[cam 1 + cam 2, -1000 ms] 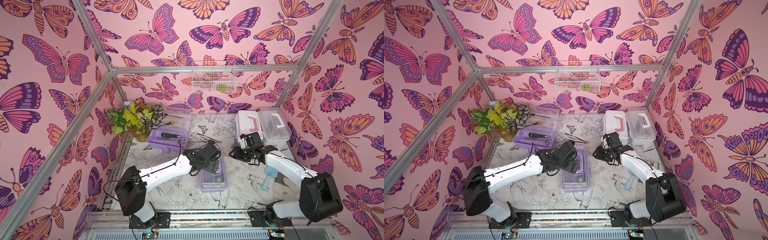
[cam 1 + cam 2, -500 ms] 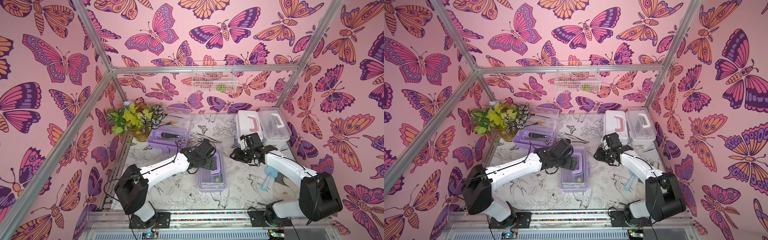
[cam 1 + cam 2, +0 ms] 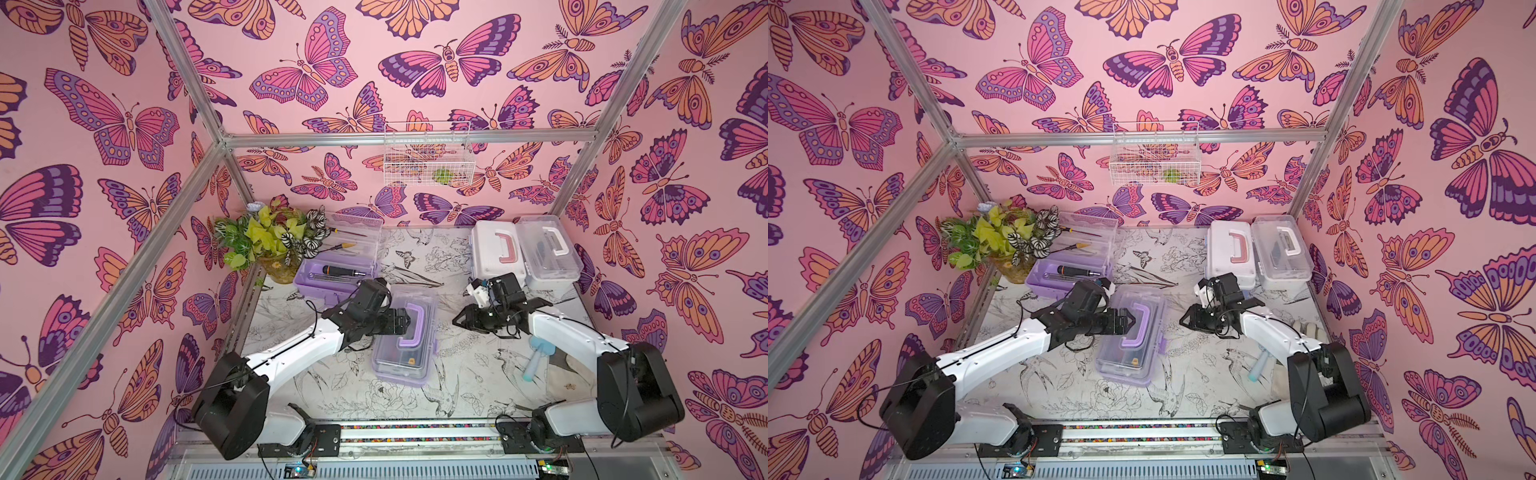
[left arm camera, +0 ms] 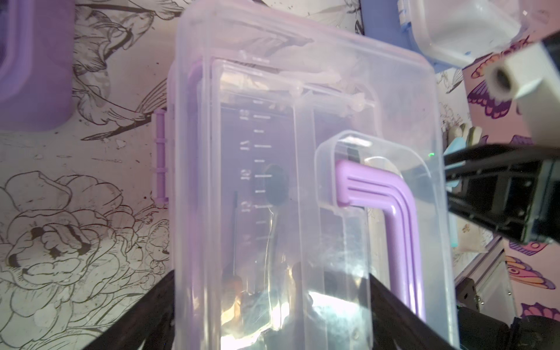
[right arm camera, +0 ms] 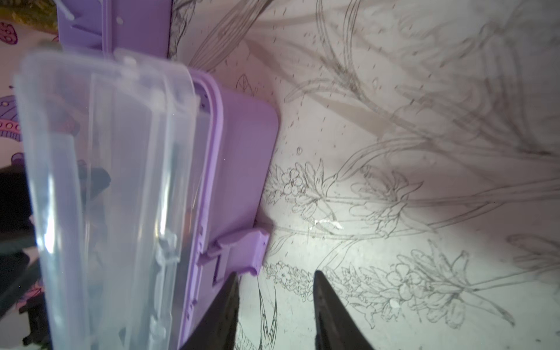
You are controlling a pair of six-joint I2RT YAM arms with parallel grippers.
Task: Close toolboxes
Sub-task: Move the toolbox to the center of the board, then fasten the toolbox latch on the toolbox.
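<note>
I am working on the lilac toolbox (image 3: 405, 332) in the middle of the surface (image 3: 324, 390). Its clear lid (image 4: 303, 151) lies down on the base. The latch (image 5: 239, 254) on the side toward the right arm (image 3: 565, 332) sticks out, so I judge the box is not yet locked. The left jaws are spread wide over the lid, one on each side. I cannot tell if they touch it. The right jaws stand apart with nothing between them, just beside the latch. Next I should hold the lid down and push the latch up until it catches. Behind this box, the second lilac toolbox (image 3: 332, 276) has its lid standing up, so it comes after.
</note>
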